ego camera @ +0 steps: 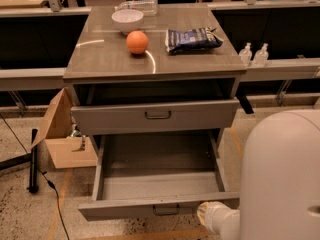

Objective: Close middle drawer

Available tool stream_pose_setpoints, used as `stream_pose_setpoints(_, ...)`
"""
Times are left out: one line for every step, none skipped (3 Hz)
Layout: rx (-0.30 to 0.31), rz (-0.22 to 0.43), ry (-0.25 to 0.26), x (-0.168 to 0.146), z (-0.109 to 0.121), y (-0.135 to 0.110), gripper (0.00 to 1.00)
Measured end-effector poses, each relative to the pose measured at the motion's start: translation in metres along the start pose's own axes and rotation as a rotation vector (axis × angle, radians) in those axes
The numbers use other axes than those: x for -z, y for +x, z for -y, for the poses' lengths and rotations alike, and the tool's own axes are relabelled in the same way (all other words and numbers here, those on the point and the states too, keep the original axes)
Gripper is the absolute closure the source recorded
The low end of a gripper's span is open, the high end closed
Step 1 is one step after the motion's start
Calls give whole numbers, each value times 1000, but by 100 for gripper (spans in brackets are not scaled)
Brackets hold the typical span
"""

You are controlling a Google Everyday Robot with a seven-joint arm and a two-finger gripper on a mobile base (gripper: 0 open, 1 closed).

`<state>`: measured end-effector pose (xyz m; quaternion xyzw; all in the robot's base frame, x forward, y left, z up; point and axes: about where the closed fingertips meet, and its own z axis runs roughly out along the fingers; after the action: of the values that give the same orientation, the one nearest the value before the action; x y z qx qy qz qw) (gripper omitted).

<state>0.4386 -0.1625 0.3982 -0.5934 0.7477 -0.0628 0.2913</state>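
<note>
Camera view, from up close: the robot's white arm [285,179] fills the bottom right. Its gripper [211,216] sits low, just beside the right end of the middle drawer [125,210] front. It is shut. That drawer stands pulled far out beyond the worktop's front edge, with a small dark handle [166,210] at the centre of its front. Above it the top drawer [110,118] juts out a little. On the worktop [100,59] an orange [137,42] lies near the middle. A white bowl [127,20] sits behind it by the back edge, and a dark bag [190,39] lies right of the middle. A cardboard box [60,134] stands on the floor below the left edge.
</note>
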Motion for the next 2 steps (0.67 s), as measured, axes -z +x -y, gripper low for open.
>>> stream_pose_setpoints(-20, 1, 62, -9, 17, 1, 100)
stream_pose_setpoints(-27, 11, 119, -20, 41, -2, 100)
